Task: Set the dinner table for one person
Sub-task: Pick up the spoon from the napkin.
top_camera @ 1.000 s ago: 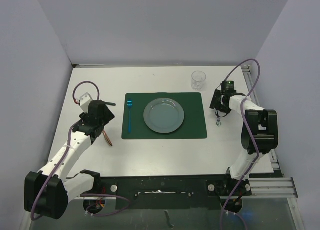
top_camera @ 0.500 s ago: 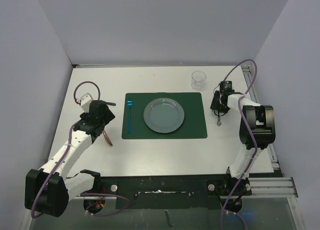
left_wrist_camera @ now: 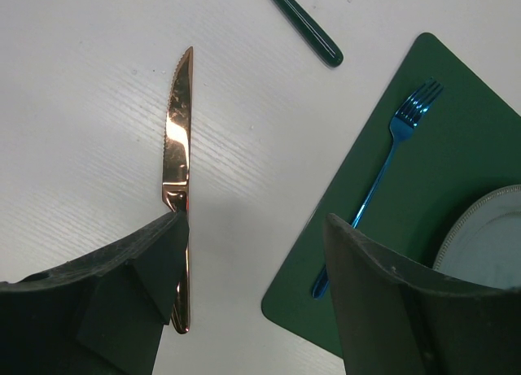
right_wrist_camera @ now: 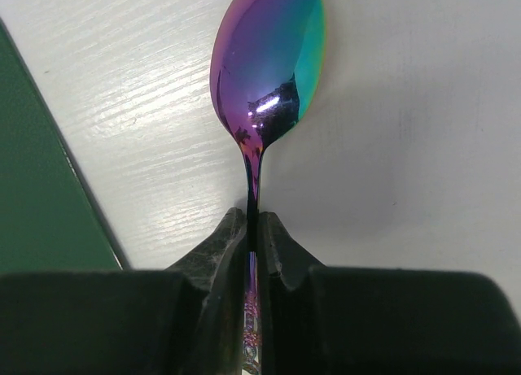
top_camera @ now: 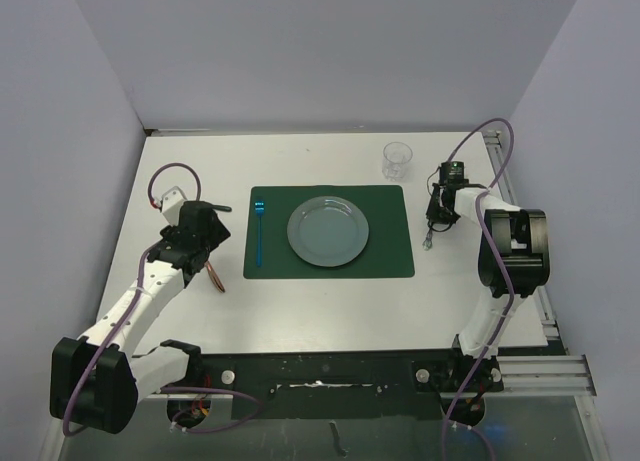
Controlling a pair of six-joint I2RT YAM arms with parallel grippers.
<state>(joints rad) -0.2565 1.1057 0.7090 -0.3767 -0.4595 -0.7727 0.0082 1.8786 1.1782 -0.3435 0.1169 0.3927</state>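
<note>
The white dinner table (top_camera: pixel 320 301) carries a dark green placemat (top_camera: pixel 390 241) with a grey plate (top_camera: pixel 328 231) and a blue fork (top_camera: pixel 259 233) on its left part. My right gripper (top_camera: pixel 433 227) is shut on an iridescent spoon (right_wrist_camera: pixel 267 66) by its handle, the bowl hanging just above the table right of the placemat (right_wrist_camera: pixel 41 196). My left gripper (left_wrist_camera: pixel 252 261) is open above a copper knife (left_wrist_camera: pixel 177 163) lying on the table left of the placemat (left_wrist_camera: pixel 423 163). The fork (left_wrist_camera: pixel 383 180) shows there too.
A clear glass (top_camera: pixel 397 159) stands on the table beyond the placemat's far right corner. A dark green handle (left_wrist_camera: pixel 308 25) lies beyond the knife. Metal rails (top_camera: pixel 545 321) edge the table's right side.
My right gripper at the spoon has come down a little. The left arm has not moved.
</note>
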